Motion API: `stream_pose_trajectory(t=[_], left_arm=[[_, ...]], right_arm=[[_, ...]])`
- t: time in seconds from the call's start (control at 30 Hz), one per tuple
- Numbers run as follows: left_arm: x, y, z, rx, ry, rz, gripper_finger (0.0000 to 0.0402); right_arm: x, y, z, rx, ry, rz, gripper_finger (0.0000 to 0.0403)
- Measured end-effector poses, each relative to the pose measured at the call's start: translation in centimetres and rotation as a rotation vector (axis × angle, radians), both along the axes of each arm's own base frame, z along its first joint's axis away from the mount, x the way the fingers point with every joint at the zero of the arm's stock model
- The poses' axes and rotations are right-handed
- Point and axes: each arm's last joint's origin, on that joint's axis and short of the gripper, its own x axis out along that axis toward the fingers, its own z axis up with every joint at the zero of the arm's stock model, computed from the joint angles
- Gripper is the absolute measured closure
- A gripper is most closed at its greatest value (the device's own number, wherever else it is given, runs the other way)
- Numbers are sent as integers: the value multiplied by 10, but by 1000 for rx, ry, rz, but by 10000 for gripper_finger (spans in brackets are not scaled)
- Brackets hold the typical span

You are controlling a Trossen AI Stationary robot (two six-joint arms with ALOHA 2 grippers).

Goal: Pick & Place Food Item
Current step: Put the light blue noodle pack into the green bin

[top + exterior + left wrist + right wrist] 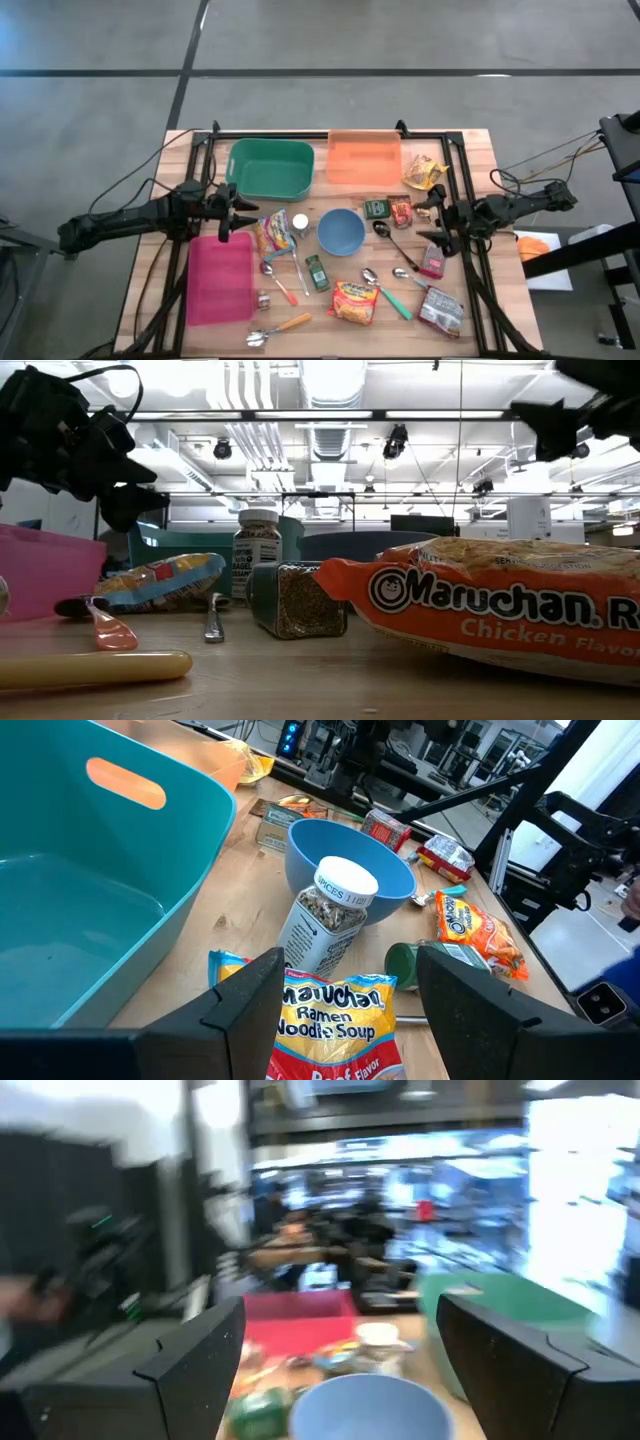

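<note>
Several food items lie on the wooden table. A blue-and-yellow ramen packet (274,236) lies flat just ahead of my left gripper (240,212), which hangs open above the table and touches nothing; in its wrist view the packet (335,1020) and a white-lidded spice jar (325,915) show between the fingers. An orange Maruchan packet (355,301) lies near the front edge. My right gripper (432,218) stands open in the air at the table's right side, tipped slightly up and facing the blue bowl (365,1405).
A teal bin (268,167) and an orange bin (364,157) stand at the far edge, and a pink bin (220,278) lies at the near left. A green jar (317,272), a tin (377,208), small packets, a yellow bag (424,172) and several spoons are scattered around the bowl (341,231).
</note>
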Motion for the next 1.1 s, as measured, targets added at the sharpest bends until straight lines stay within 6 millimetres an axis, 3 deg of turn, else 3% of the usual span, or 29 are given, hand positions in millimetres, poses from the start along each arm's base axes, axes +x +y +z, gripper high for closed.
stream_pose_trajectory(t=[0.13,0.2,0.37,0.5,0.73,0.93,1.1], left_arm=[[0,0,0,0,0,0,174],[0,0,0,0,0,0,174],[1,2,2,26,-32,63,174],[3,4,16,42,-152,106,174],[8,5,43,19,-122,91,174],[25,8,68,-6,-78,31,174],[45,13,88,-175,-33,27,174]], right_arm=[[-2,-7,5,230,-11,-187,76],[-4,-9,13,259,-33,-240,76],[-9,-11,39,144,-64,-270,76],[-10,-11,51,39,-39,-300,76],[-7,-12,49,57,110,-349,76],[-2,-10,46,52,144,-356,76],[-1,-10,45,44,148,-357,76]])
